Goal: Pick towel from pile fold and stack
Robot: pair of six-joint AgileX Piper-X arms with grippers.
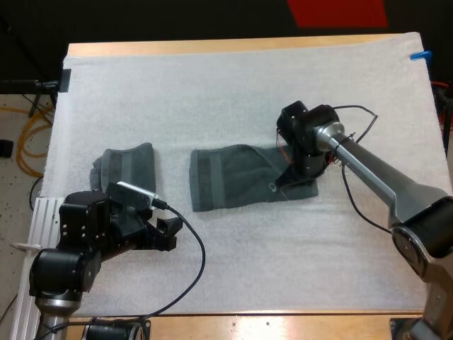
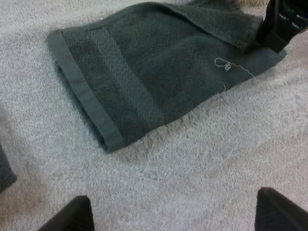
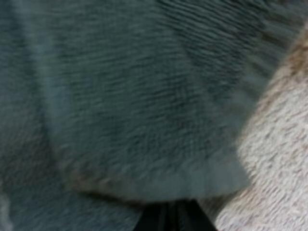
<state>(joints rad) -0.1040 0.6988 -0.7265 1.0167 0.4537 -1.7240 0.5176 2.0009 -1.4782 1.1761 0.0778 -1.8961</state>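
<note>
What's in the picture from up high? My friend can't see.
A grey-green towel lies on the white mat, its right end pinched by the right pincer. A second towel lies left of it, beside the open left pincer.

Lighting's pretty even and bright, coming from overhead, so the white mat point(image 1: 233, 78) looks flat with no hot spots. There are glints on my right arm's silver tube point(image 1: 368, 170) and the silver camera on my left gripper. Shadows are soft: a thin one under the towel point(image 1: 226, 177), a darker one below my left gripper point(image 1: 170, 234). Beyond the table's far side it goes near black.
</note>
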